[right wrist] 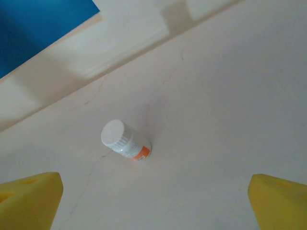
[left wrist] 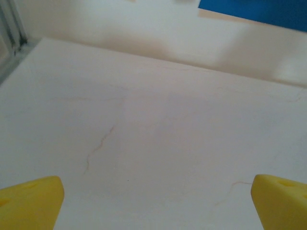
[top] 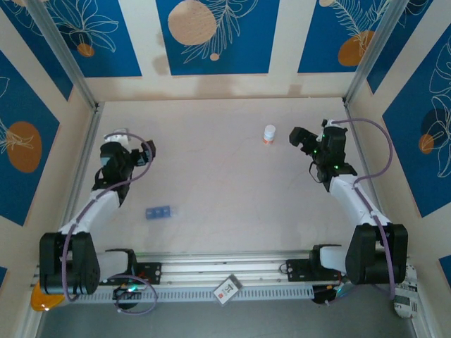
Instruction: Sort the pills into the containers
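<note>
Currently pill box point(top: 158, 211) lies on desk point(top: 225, 183) near left, apart from both arms. Left arm point(top: 99, 204) and right arm point(top: 352, 191) jaws spread wide, empty; bottle point(top: 269, 134) stands far right, near right jaws.

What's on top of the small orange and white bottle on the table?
A white cap closes the bottle. Whatever is inside cannot be seen, covered by the cap and the bottle's label.

The pill box point(top: 158, 211) is blue, the bottle point(top: 269, 134) white with orange, the wall panels point(top: 243, 42) blue with peach discs.
</note>
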